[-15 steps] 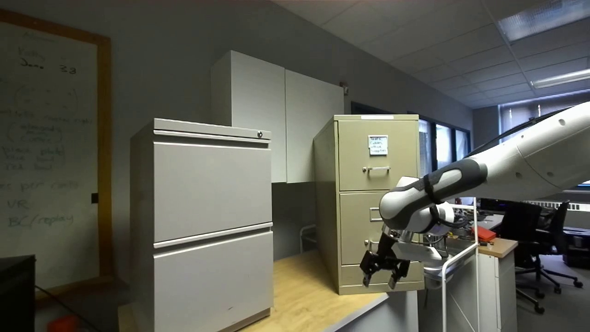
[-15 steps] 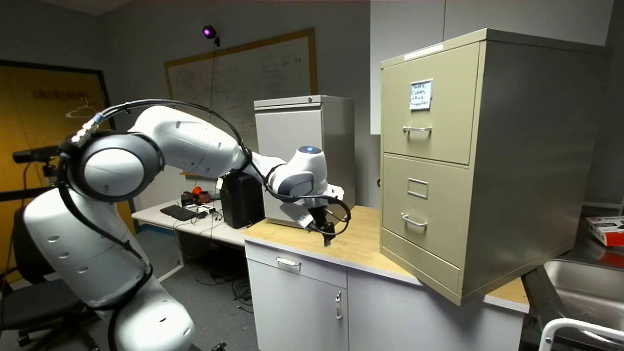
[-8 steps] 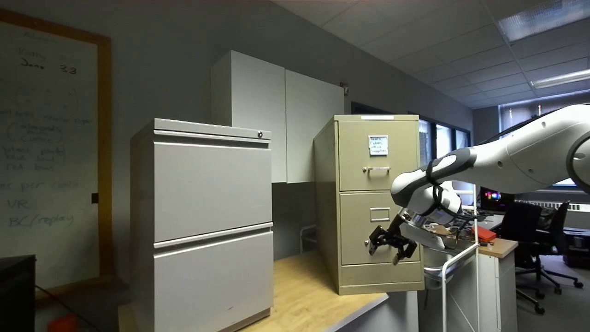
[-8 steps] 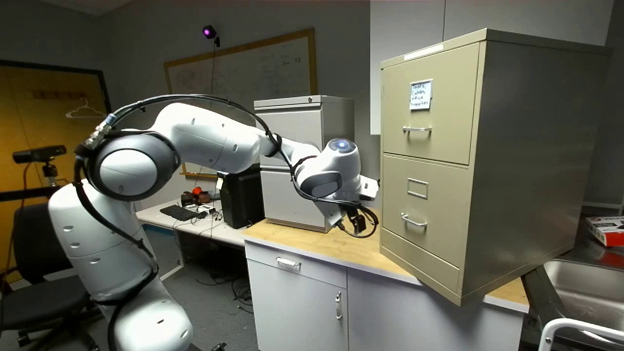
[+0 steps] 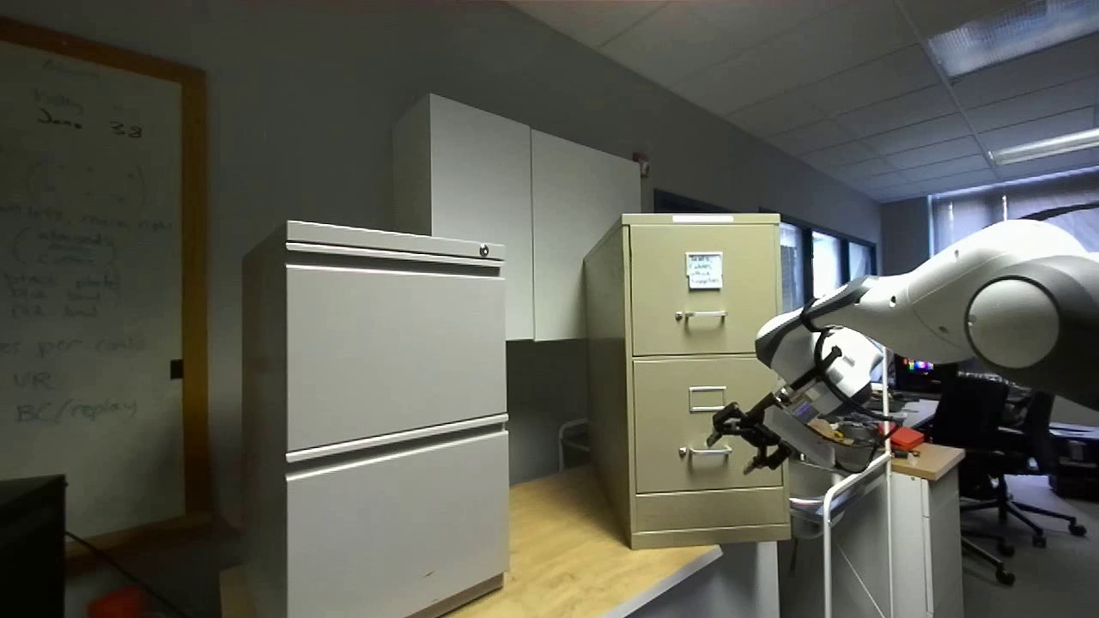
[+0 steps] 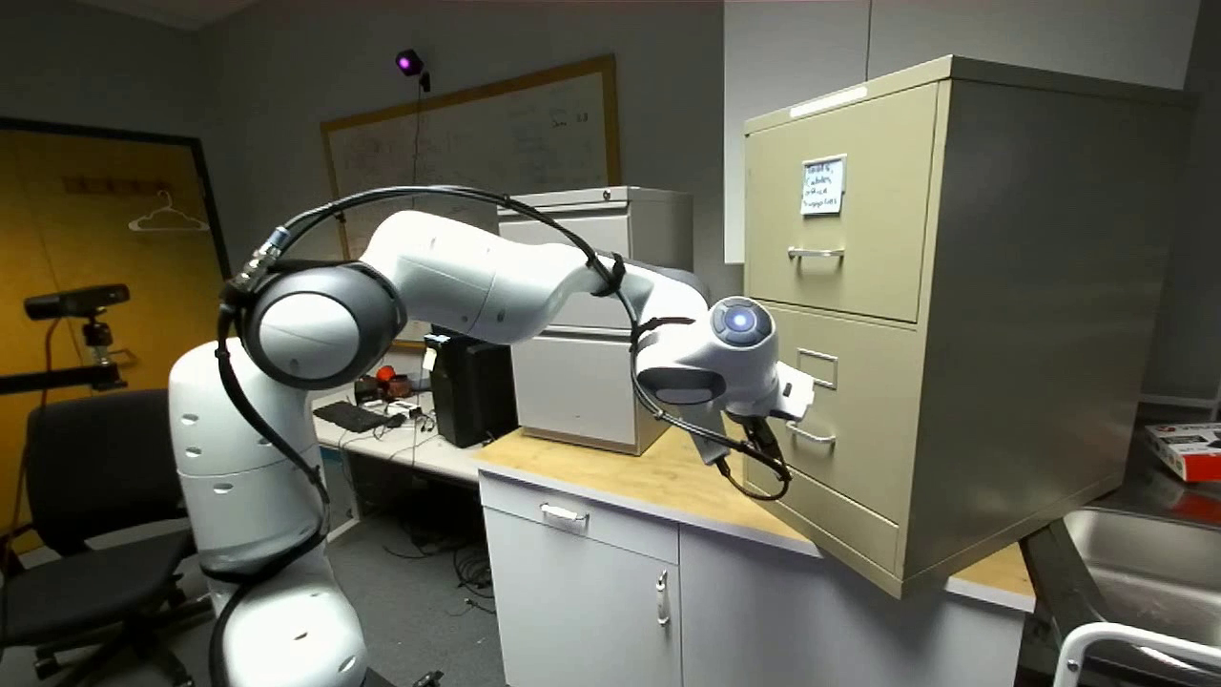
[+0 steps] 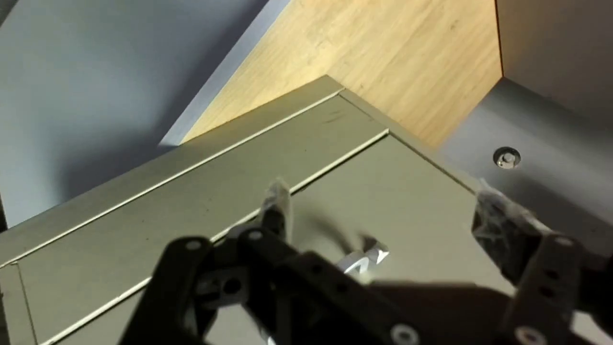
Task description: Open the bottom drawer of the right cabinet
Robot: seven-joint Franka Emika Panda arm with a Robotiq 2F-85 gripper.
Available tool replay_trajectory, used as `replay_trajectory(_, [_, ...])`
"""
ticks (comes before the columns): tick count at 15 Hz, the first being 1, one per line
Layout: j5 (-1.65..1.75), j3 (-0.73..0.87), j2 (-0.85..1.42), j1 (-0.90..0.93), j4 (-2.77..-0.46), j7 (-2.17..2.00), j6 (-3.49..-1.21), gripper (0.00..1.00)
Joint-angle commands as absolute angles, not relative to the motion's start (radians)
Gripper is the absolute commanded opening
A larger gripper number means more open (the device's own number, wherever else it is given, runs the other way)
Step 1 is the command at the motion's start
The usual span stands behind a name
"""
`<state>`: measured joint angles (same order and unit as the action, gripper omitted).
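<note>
1. The wood-topped counter (image 5: 567, 558) carries the furniture in front of you.
2. Your arm (image 6: 458, 277) arches high in an exterior view, its wrist end tilted down before the tan metal front of the right cabinet (image 6: 1011, 315).
3. That cabinet stands upright on the counter, with a lower front corner jutting past the counter's edge.
4. To its left in both exterior views you have the wider pale grey cabinet (image 5: 386, 360), clearly apart from it.
5. Your target, the bottom drawer (image 5: 665, 421), sits just above the tan base panel and is closed, flush with the upper drawer (image 5: 661, 292).
6. Your gripper (image 7: 383, 206) is in front of the bottom drawer, its fingers (image 7: 507, 235) spread well apart.
7. The drawer's metal handle (image 5: 706, 451) appears between those fingers in the wrist view, nearer the picture-left one; you cannot tell whether either fingertip touches it.
8. The small framed label holder (image 5: 707, 398) is directly above that handle.
</note>
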<state>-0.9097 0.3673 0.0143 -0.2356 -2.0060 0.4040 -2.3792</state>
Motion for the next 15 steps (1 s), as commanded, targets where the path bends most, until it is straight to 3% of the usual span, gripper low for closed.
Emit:
replay_trajectory(1, [-1.057,0.353,0.123,-0.297,-1.889,0.453,-2.336,1.0])
replay_trajectory(15, [-1.153,0.309,0.365,-0.426,-1.618,0.431,-2.272,1.0])
